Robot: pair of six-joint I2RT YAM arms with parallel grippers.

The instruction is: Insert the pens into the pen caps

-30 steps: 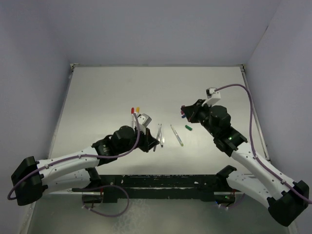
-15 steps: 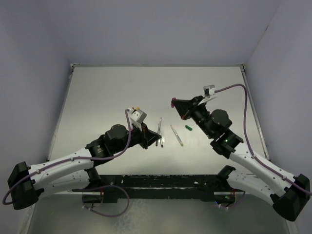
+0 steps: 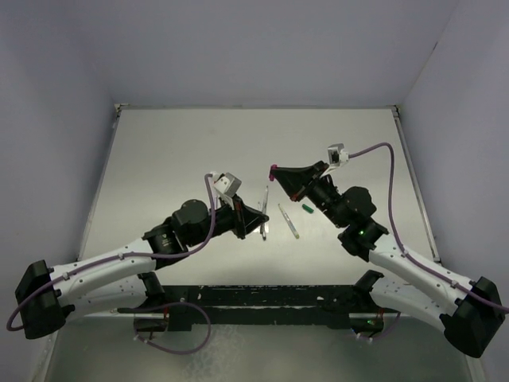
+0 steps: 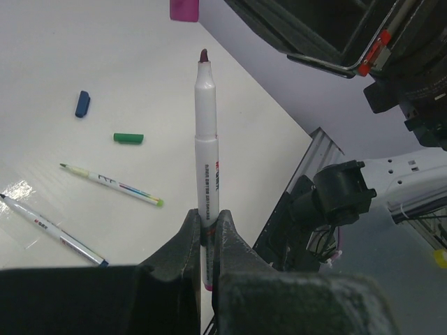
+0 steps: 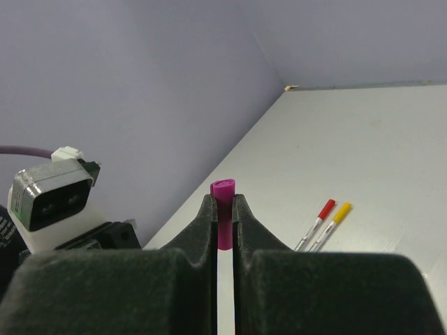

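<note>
The stiff, light pen [image 4: 207,132] is clamped low by the left tool [image 4: 208,222], the seemingly slick purple cap [image 5: 223,188] by the right tool [image 5: 223,204].

**One pen and one cap held aloft, others on the bench**

An uncapped white pen [image 4: 204,139] with a dark reddish tip stands upright in the left tool [image 4: 207,220]. Its tip is near the purple cap [image 5: 223,190], which is pinched in the right tool [image 5: 223,204]. On the bench [image 4: 56,56] lie a green cap [image 4: 128,138], a blue cap [image 4: 82,103], a green-tipped pen [image 4: 112,185] and a blue-ended pen [image 4: 52,227]. A red-capped pen [image 5: 318,222] and a yellow-capped pen [image 5: 334,221] lie side by side.
</note>
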